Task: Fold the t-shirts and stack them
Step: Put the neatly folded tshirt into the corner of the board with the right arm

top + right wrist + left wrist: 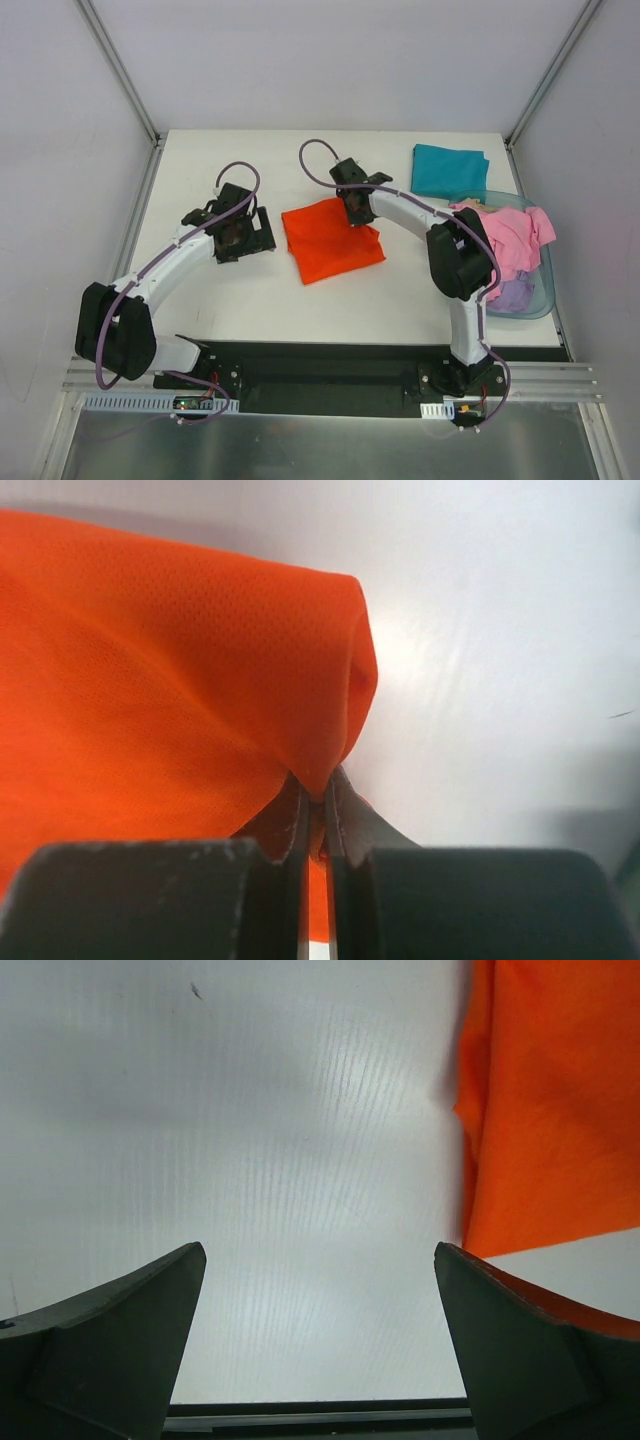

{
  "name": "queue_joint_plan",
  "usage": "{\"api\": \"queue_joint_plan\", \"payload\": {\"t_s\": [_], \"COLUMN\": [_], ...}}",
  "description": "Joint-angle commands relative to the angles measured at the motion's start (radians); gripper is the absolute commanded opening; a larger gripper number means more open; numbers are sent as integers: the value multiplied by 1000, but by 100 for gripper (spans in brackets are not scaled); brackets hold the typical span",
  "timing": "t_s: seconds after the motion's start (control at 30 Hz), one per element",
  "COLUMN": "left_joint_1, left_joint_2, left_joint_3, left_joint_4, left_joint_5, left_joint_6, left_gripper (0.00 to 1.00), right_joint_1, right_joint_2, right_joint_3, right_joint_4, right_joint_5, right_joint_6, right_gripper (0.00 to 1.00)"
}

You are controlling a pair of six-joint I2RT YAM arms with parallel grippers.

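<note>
The orange-red t-shirt [332, 240] lies folded mid-table. My right gripper [356, 215] is shut on its far right corner; in the right wrist view [318, 792] the cloth [150, 680] is pinched between the jaws. My left gripper [252, 232] is open and empty just left of the shirt; the left wrist view [320, 1260] shows bare table between the jaws and the shirt's edge [550, 1110] at the right. A teal t-shirt [449, 170] lies folded at the back right. A pink t-shirt [508, 238] and a lavender one [514, 293] lie in the tub.
A translucent blue plastic tub [538, 290] stands at the table's right edge. White walls surround the white table [220, 300] on three sides. A black rail runs along the near edge by the arm bases.
</note>
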Motion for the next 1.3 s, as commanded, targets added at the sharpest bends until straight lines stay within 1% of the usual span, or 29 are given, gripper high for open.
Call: {"api": "queue_joint_plan", "payload": {"t_s": [0.0, 0.2, 0.43, 0.53, 0.67, 0.87, 1.07, 1.17, 1.27], "left_joint_1": [4, 4, 6, 6, 6, 6, 6, 6, 6], "left_joint_2": [21, 33, 24, 21, 32, 38, 52, 66, 66], "left_joint_3": [46, 55, 69, 82, 99, 122, 154, 167, 170], "left_joint_4": [-12, -19, -38, -53, -65, -87, -93, -93, -93], "left_joint_5": [-2, -15, -26, -40, -52, -48, -43, -32, -37], "left_joint_6": [15, 6, -10, -16, -28, -42, -42, -40, -42], "left_gripper": [99, 99, 99, 99, 99, 99, 99, 99, 99], "right_joint_1": [-54, -114, -214, -240, -266, -323, -355, -363, -363], "right_joint_2": [4, 46, 104, 128, 147, 144, 106, 89, 64], "right_joint_3": [120, 253, 388, 456, 500, 549, 563, 575, 602], "right_joint_4": [18, 37, 98, 121, 176, 204, 203, 181, 121], "right_joint_5": [169, 293, 307, 323, 365, 358, 324, 304, 271], "right_joint_6": [-132, -282, -424, -491, -578, -608, -582, -560, -536], "right_gripper": [1, 1, 1, 1, 1, 1, 1, 1, 1]}}
